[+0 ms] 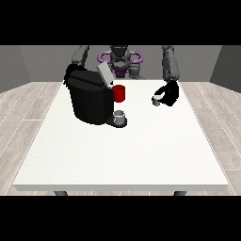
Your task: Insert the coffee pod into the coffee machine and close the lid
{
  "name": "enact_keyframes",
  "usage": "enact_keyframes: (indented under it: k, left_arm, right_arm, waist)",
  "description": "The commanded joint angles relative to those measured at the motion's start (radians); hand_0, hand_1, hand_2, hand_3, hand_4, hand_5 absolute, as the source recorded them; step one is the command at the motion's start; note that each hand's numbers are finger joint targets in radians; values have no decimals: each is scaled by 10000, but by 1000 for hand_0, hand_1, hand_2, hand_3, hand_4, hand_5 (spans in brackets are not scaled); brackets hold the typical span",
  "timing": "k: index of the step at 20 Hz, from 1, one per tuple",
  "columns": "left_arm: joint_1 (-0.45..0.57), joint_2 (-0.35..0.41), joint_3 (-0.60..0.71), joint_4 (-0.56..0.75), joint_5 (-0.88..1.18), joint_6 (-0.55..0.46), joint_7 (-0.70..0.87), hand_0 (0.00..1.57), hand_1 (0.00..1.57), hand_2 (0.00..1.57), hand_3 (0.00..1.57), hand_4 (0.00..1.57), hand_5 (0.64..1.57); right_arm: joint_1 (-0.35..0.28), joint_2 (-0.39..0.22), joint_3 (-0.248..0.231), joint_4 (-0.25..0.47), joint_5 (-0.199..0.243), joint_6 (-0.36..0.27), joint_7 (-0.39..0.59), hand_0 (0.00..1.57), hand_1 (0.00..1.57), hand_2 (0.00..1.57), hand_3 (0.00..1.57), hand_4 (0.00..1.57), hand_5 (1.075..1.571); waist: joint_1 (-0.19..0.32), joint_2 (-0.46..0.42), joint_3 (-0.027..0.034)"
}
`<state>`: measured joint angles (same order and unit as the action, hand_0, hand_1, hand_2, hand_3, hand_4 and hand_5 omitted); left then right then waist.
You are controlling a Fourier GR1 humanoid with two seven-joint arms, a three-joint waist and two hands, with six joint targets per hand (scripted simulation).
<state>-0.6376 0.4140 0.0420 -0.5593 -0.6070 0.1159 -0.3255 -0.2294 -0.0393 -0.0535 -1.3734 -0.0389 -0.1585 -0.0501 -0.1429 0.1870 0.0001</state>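
Coffee pod (156,100), small and grey, sits pinched in the fingers of the hand at the view's right (168,93), well apart from the coffee machine (90,96). Its lid (104,74) stands open; carry the pod level to the opening. The other hand's fingers cannot be told.

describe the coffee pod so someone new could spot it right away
Start at the big black coffee machine on the white table, then look across toward the view's right. The coffee pod is the small grey cylinder at the black hand there, unlike the grey cup under the machine.

White table (117,155), red pod holder above small grey cup (120,116), wood-plank floor (28,103), grey walls (42,63)
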Motion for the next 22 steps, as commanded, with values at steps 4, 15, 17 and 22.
enact_keyframes:
  k: [4, 15, 17, 22]
  left_arm:
    - [-776, 78, 73, -295, 78, -716, -271, 1388, 1388, 1408, 1353, 583, 1571]
    - [-2285, 255, 126, -1038, 81, -2178, 576, 1255, 1255, 1332, 1288, 556, 1571]
    - [-2373, 51, 26, -1090, -110, -1969, 651, 1255, 1255, 1332, 1288, 556, 1571]
    - [-3652, 530, 403, -1121, -7, -2312, 1283, 1256, 1256, 1327, 1277, 536, 1571]
  right_arm:
    - [47, -88, 166, 198, -14, 366, 7, 0, 0, 0, 0, 468, 1571]
    - [-60, 194, 75, 734, -158, 269, -190, 0, 0, 0, 0, 496, 1571]
    - [-312, 116, 117, 639, 32, 168, -352, 0, 0, 0, 0, 489, 1571]
    - [-340, -66, 217, 527, 5, 516, -291, 0, 0, 0, 0, 494, 1571]
  waist:
    - [-158, -384, -3]
    - [-281, -822, 0]
    - [-337, -621, -1]
    - [-914, -379, 2]
